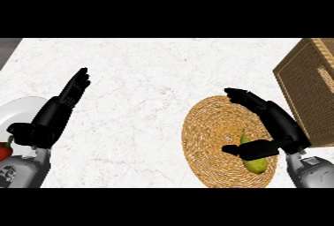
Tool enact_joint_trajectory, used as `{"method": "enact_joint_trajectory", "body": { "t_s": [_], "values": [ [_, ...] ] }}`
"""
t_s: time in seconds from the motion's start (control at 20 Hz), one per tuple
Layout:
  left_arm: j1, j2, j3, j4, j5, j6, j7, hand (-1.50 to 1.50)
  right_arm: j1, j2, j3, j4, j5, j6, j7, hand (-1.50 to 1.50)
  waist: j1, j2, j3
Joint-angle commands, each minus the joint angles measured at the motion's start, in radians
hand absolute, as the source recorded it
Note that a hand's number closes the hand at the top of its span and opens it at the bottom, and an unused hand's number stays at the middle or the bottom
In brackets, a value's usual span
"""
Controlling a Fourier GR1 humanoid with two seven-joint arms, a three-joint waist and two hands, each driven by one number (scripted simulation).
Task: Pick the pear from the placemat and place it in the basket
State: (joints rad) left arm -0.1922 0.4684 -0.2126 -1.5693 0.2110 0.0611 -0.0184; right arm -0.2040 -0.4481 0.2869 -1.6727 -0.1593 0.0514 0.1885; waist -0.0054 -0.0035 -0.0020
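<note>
Head view: on the white counter (pixel 143 79), the right hand (pixel 284 128) hangs over the round woven placemat (pixel 209 132), fingers stretched out and unclenched, its thumb crossing above the yellow-green pear (pixel 256 165) that lies on the mat's right side; contact cannot be told. The wicker basket (pixel 310 88) stands just beside the mat at upper right. The left hand (pixel 52 117) rests open, fingers up, over a white plate (pixel 20 110) at the left edge.

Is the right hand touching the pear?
Cannot tell: the head view shows the right hand with its thumb across the pear, hiding any gap beneath.
</note>
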Motion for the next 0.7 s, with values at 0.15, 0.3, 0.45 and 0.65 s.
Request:
{"method": "enact_joint_trajectory", "body": {
  "t_s": [0.15, 0.3, 0.45, 0.65],
  "values": [
    [-0.008, -0.003, 0.008, -0.002, 0.007, -0.020, 0.011, 0.00, -0.205, -0.253, -0.055, -0.051, 0.143, 0.060, 0.317, -1.50, 0.010, -0.002, -0.002],
    [-0.005, 0.000, 0.002, 0.002, -0.007, -0.021, 0.004, 0.00, -0.254, -0.425, -0.047, 0.003, 0.084, 0.314, 0.344, -1.50, 0.018, 0.002, -0.002],
    [0.004, 0.007, 0.015, -0.016, 0.003, -0.036, -0.002, 0.00, -0.312, -0.449, -0.034, 0.047, -0.054, 0.494, 0.414, -1.50, 0.028, 0.004, -0.001],
    [0.005, -0.029, -0.001, 0.029, -0.013, -0.041, -0.029, 0.00, -0.400, -0.509, -0.083, 0.113, -0.268, 0.702, 0.498, -1.50, 0.019, 0.006, 0.000]
  ]
}}
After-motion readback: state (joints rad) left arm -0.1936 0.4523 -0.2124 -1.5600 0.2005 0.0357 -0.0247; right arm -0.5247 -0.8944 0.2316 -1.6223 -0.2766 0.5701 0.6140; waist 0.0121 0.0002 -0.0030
